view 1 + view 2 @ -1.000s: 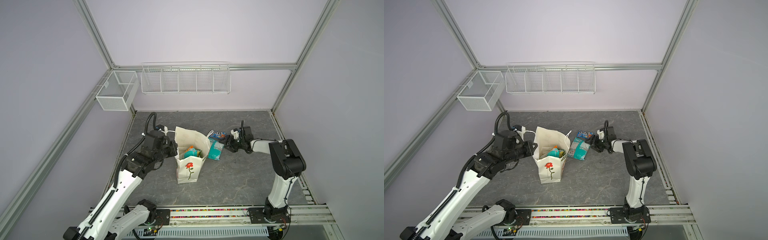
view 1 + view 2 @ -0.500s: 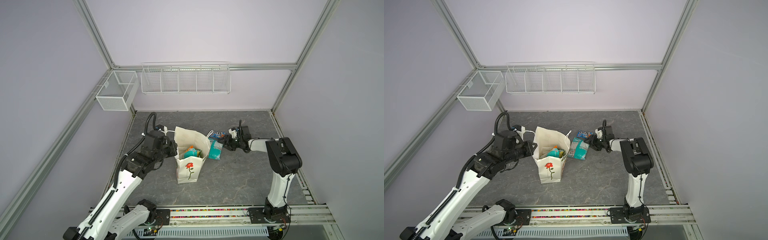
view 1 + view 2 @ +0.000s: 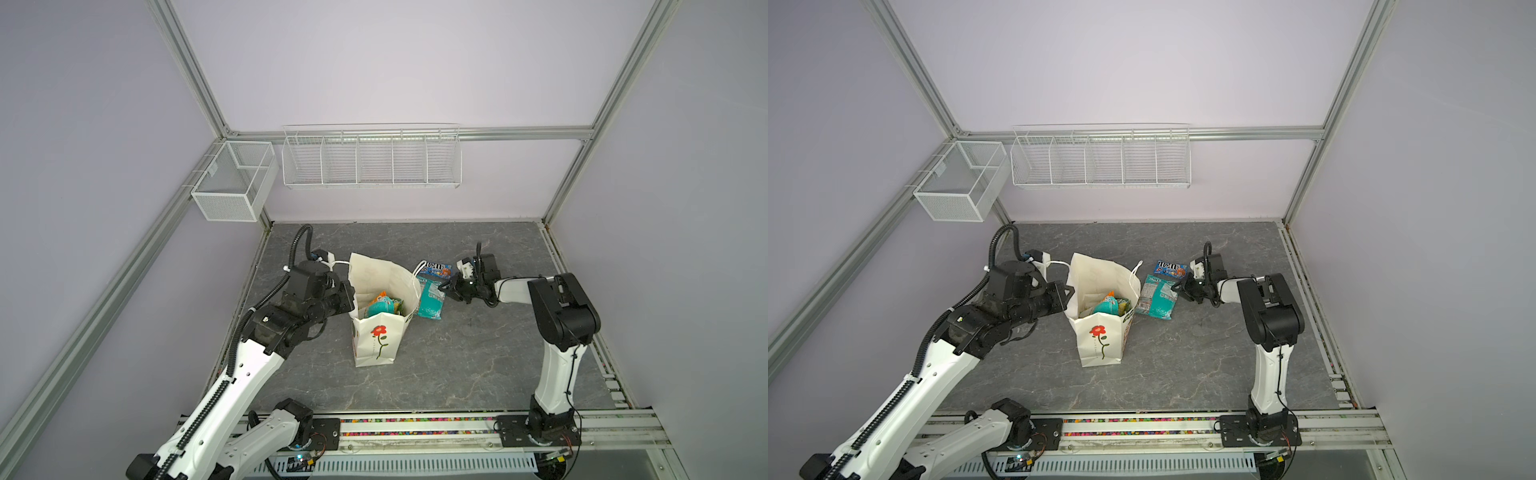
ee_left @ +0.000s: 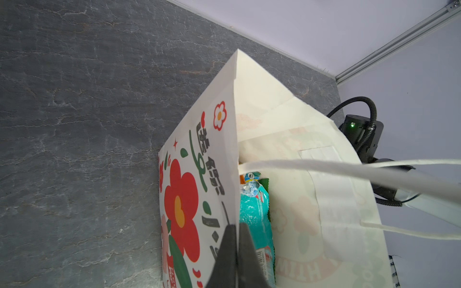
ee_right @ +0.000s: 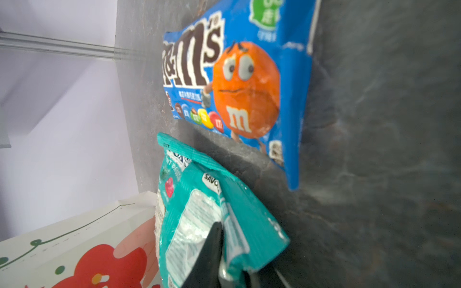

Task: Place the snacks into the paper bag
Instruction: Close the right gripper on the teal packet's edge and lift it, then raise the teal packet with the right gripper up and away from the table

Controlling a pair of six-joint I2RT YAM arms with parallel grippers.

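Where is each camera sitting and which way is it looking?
Top views: high at the front, looking down and back over the table; both arms show, paper bag between them.
Left wrist: on the left arm, looking along the left gripper, clamped on the paper bag's rim, into the bag; right arm behind.
Right wrist: on the right arm, low, looking past the right gripper, pinching the teal bag, toward the M&M's pack.
Shared: both wrist views catch the paper bag's red flower print.

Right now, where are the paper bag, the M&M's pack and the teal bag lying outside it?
paper bag (image 3: 368,352): in a top view, front panel beside the flower stem.
M&M's pack (image 3: 1170,268): in a top view, middle of the wrapper.
teal bag (image 3: 1158,297): in a top view, middle of the packet.
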